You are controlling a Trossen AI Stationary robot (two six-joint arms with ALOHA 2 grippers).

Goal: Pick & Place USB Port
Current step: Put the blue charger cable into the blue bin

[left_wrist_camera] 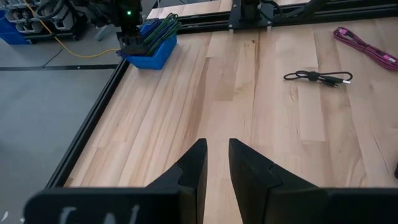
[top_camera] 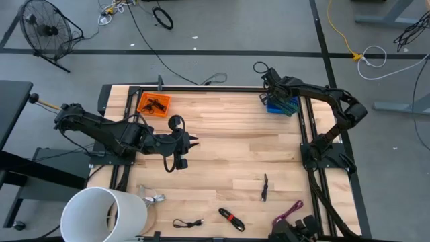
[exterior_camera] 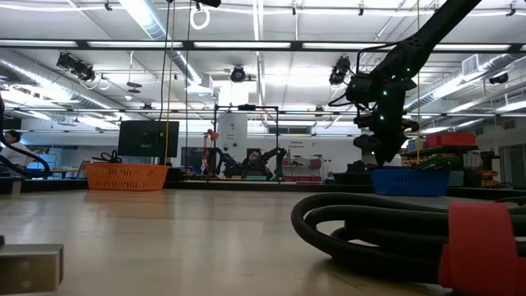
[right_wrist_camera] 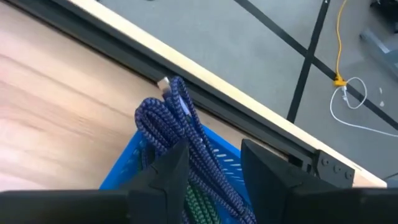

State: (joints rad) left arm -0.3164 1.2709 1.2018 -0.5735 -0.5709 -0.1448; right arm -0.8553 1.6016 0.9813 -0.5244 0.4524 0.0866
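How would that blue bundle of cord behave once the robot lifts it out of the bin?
The blue cord is a braided, looped bundle, so it would likely sag and dangle. It looks light. Its loops might snag the other cords in the blue bin below the right gripper.

Your counter [top_camera: 228, 144] is pale wood planks with visible grain and a smooth, low-sheen finish, framed by matt black metal rails [top_camera: 306, 128]. The blue bin [right_wrist_camera: 124, 168] looks like smooth plastic, same as the orange one [top_camera: 153, 104], and the blue cable [right_wrist_camera: 180, 124] bunched below the right pincer [right_wrist_camera: 214, 165] fingers has a rough braided cloth-like jacket. Both pincers, left [left_wrist_camera: 216, 165] included, look like matt black plastic.
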